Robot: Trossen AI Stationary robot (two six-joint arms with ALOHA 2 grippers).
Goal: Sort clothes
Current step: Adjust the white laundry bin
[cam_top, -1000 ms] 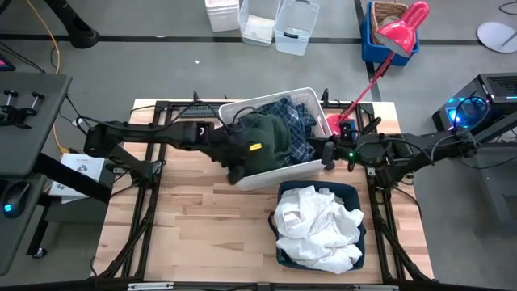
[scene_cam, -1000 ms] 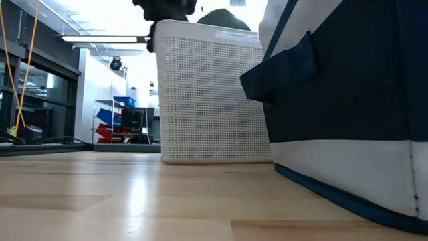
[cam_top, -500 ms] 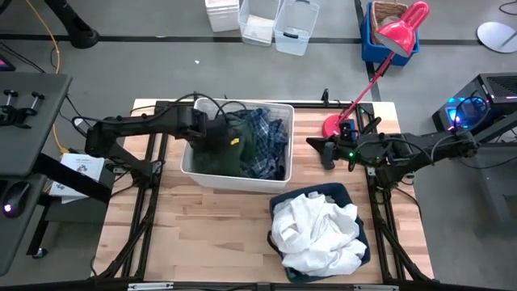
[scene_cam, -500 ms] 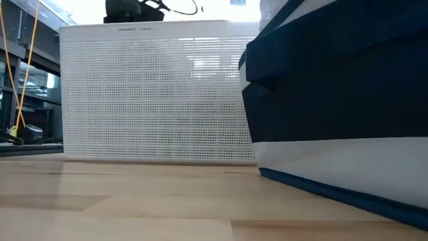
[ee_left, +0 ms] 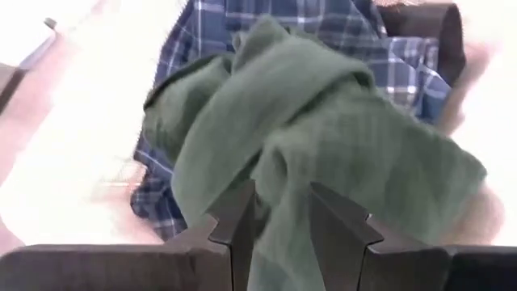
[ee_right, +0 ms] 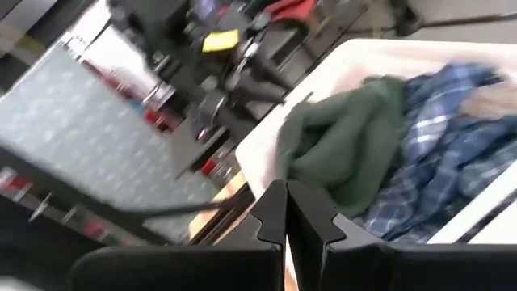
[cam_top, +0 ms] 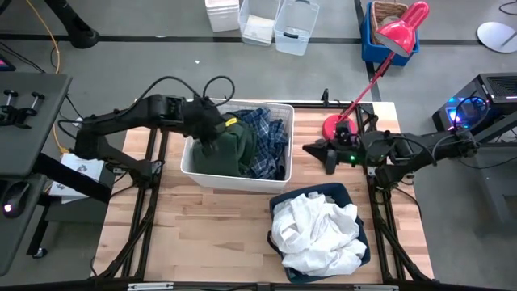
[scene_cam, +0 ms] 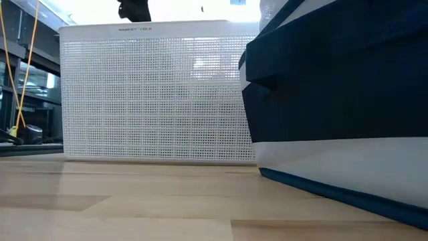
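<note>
One embossed word, unreadable, tops white bin [scene_cam: 157,94]

The table [cam_top: 202,234] is pale wood planks with a slight sheen. The white bin [scene_cam: 157,94] is perforated plastic, the navy bin [scene_cam: 348,100] matt fabric. Clothes are all soft cloth — green garment [ee_left: 323,153] fuzzy, plaid shirt [cam_top: 271,137] woven, white garments [cam_top: 315,226] crumpled.
</note>
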